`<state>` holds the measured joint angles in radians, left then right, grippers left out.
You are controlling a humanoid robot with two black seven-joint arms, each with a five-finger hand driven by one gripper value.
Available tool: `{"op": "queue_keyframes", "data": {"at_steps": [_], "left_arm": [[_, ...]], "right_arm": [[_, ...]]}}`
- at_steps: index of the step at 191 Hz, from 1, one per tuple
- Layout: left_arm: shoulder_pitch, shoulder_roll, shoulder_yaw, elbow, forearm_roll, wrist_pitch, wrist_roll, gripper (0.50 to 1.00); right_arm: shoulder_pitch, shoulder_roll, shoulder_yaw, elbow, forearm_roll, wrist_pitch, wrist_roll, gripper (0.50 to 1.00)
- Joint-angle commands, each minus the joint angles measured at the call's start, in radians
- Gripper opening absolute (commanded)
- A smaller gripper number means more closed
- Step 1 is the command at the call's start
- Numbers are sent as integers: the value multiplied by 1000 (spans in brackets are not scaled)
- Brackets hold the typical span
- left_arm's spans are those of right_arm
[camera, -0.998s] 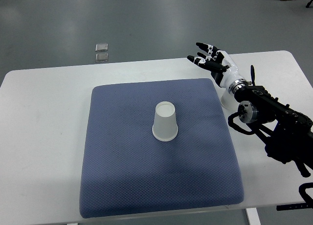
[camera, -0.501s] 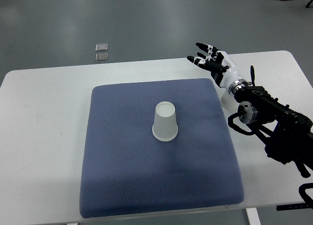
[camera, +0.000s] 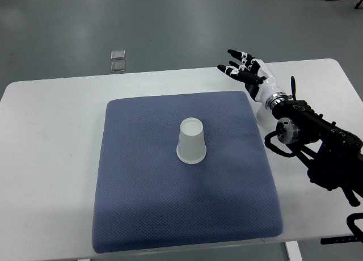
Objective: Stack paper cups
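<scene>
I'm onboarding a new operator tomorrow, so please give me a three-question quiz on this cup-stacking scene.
1. True or false: the paper cup stands upside down on the blue mat.
2. Multiple choice: the right robot hand is A) gripping the cup, B) open, over the table's far right, C) flat on the mat.
3. Fill in: the mat lies on a ____ table.

Key: 1 true; 2 B; 3 white.
</scene>
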<state>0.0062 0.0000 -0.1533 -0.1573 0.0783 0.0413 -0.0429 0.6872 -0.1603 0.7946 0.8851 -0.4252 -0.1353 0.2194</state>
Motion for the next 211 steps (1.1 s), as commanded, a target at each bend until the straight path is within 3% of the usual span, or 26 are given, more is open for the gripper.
{"op": "queue_keyframes", "data": {"at_steps": [1,181,211], "left_arm": [[0,0,0,-1,0,0,0,1000],[0,0,0,-1,0,0,0,1000],[0,0,-2,-1,0,0,1,1000]], "right_arm": [[-2,2,1,0,0,0,0,919],[22,-13,11,-3,-1,2,6,919],[28,-19,12,-12,-1,31,11,919]]}}
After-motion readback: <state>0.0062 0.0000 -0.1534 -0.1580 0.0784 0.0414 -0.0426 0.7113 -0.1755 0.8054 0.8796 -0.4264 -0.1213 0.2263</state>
